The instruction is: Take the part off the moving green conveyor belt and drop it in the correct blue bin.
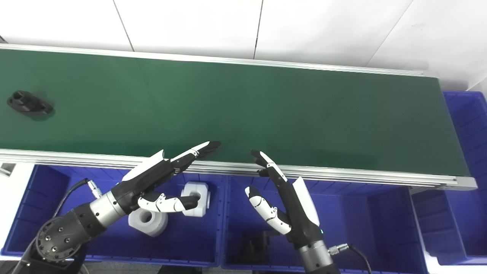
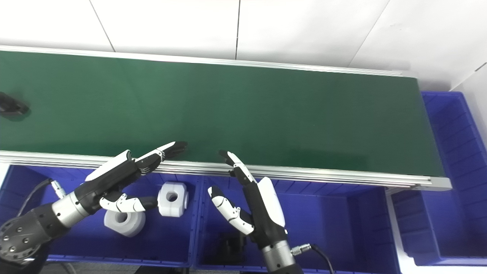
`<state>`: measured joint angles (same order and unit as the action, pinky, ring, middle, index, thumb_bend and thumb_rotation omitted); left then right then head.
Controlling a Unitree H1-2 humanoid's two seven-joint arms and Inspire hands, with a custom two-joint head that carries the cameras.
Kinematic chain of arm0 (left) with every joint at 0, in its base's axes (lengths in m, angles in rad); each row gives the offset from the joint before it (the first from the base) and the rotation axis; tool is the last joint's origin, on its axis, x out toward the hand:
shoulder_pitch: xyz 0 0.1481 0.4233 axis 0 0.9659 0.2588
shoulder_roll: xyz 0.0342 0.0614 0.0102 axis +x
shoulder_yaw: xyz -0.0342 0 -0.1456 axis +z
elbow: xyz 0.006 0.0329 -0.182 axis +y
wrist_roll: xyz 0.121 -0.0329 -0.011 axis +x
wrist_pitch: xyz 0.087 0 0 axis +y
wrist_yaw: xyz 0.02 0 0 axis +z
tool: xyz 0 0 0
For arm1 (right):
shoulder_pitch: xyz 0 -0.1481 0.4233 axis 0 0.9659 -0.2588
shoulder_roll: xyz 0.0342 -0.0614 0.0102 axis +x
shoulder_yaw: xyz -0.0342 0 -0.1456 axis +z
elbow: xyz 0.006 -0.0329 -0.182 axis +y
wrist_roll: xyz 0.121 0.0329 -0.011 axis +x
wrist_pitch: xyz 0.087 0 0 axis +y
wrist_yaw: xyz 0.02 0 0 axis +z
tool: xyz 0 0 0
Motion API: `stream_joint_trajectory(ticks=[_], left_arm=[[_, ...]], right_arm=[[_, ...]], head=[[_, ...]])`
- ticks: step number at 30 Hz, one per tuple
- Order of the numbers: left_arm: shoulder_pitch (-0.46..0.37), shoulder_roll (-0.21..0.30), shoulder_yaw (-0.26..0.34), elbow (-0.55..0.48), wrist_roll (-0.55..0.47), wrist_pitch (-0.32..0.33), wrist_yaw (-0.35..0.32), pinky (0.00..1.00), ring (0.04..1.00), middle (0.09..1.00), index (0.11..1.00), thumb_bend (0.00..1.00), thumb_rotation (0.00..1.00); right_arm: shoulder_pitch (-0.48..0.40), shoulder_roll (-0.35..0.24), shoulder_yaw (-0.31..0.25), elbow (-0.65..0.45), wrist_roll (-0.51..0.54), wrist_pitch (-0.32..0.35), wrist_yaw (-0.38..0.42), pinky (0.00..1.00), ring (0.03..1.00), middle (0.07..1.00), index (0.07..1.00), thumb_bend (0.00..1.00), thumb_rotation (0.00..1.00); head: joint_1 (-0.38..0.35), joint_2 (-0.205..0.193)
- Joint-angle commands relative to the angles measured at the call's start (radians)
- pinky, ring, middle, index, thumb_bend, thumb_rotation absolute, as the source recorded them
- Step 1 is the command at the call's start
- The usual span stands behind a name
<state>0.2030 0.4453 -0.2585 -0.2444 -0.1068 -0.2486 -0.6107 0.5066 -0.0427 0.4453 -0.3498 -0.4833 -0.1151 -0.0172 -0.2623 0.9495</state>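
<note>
A black part (image 1: 29, 103) with holes lies on the green conveyor belt (image 1: 266, 110) at the far left. My left hand (image 1: 167, 173) is open, held over the left blue bin (image 1: 49, 213) with fingertips reaching over the belt's near rail. My right hand (image 1: 279, 198) is open too, raised above the middle blue bin (image 1: 361, 220), fingertips at the rail. Both hands hold nothing and are far to the right of the black part.
Two white parts (image 1: 150, 220) with round holes lie in the left bin. A dark part (image 1: 255, 243) sits in the middle bin. Another blue bin (image 1: 470, 160) stands at the belt's right end. An aluminium rail (image 1: 342, 175) borders the belt's near side.
</note>
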Motion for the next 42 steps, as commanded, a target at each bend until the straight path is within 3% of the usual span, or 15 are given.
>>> stream_joint_trajectory(ticks=[1,42], left_arm=[[-0.007,0.012,0.008,-0.031,-0.009,-0.006,0.010,0.99,1.000,1.000,1.000,0.33,0.63],[-0.011,0.018,0.008,-0.031,-0.005,-0.011,0.004,1.00,1.000,1.000,1.000,0.34,0.63]], right_arm=[[0.003,0.009,0.012,-0.015,0.005,-0.063,-0.014,0.83,0.897,0.923,0.907,0.36,0.81],[0.001,0.011,0.012,-0.017,-0.002,-0.056,-0.017,0.83,0.894,0.921,0.908,0.36,0.83]], head=[[0.001,0.000],[0.013,0.001]])
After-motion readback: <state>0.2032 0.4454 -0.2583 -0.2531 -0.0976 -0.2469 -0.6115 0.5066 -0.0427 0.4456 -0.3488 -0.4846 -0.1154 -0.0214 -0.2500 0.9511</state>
